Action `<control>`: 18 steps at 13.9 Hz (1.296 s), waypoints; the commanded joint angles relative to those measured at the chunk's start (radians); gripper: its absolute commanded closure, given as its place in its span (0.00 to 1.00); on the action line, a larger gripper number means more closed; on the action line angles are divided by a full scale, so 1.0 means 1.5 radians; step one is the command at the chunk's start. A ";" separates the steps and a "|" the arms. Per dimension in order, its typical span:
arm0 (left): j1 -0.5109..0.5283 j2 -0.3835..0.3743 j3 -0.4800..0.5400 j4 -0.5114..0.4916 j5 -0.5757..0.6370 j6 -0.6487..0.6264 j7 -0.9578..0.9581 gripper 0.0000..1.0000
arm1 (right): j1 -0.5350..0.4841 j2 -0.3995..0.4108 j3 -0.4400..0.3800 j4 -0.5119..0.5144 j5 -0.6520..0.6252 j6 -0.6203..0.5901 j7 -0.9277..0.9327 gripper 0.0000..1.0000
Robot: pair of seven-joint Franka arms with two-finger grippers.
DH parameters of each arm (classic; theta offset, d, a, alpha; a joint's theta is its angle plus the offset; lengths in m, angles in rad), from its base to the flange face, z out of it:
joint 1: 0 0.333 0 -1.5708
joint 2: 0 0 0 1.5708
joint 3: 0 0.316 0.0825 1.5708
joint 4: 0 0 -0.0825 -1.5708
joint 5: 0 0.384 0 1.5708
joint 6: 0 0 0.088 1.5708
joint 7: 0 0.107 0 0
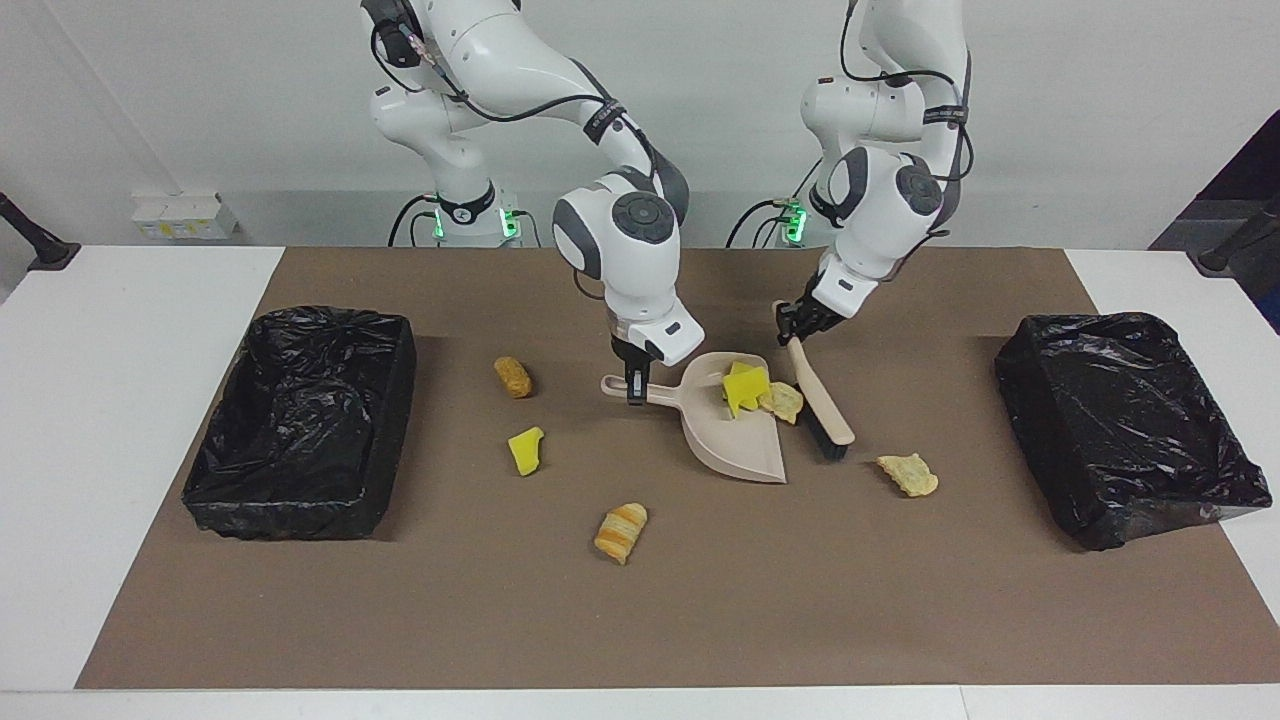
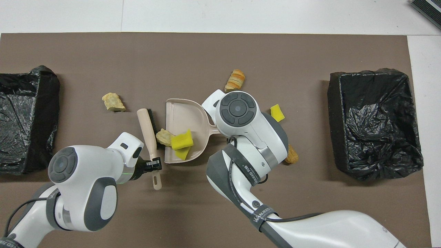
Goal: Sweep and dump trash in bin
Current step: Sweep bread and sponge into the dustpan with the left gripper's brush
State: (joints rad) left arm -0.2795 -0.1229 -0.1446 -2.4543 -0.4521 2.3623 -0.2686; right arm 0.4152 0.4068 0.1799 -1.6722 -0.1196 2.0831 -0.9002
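A robotics laboratory: two white robot arms (image 1: 620, 230) on fixed bases with green status lights stand at a white surface (image 1: 120, 420) covered by a brown mat (image 1: 700, 600), against a bare white wall (image 1: 200, 100).
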 commanded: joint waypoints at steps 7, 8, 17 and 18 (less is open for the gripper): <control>0.005 0.047 0.016 0.171 0.114 -0.142 -0.104 1.00 | -0.013 0.043 0.005 0.066 0.050 0.023 0.009 1.00; 0.020 0.051 0.016 0.196 0.151 -0.174 -0.117 1.00 | -0.012 0.054 0.005 0.076 0.048 0.023 0.027 1.00; 0.245 0.121 0.016 0.200 0.251 -0.157 0.098 1.00 | -0.005 0.168 0.007 0.260 0.035 -0.045 0.080 1.00; 0.241 0.139 0.015 0.200 0.251 -0.151 0.117 1.00 | -0.003 0.172 0.008 0.262 0.034 -0.052 0.080 1.00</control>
State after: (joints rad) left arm 0.0844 0.0404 -0.1068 -2.1664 -0.0957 2.1080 -0.1369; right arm 0.4129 0.6140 0.1771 -1.3748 -0.0636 2.0587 -0.8009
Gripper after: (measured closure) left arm 0.727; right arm 0.687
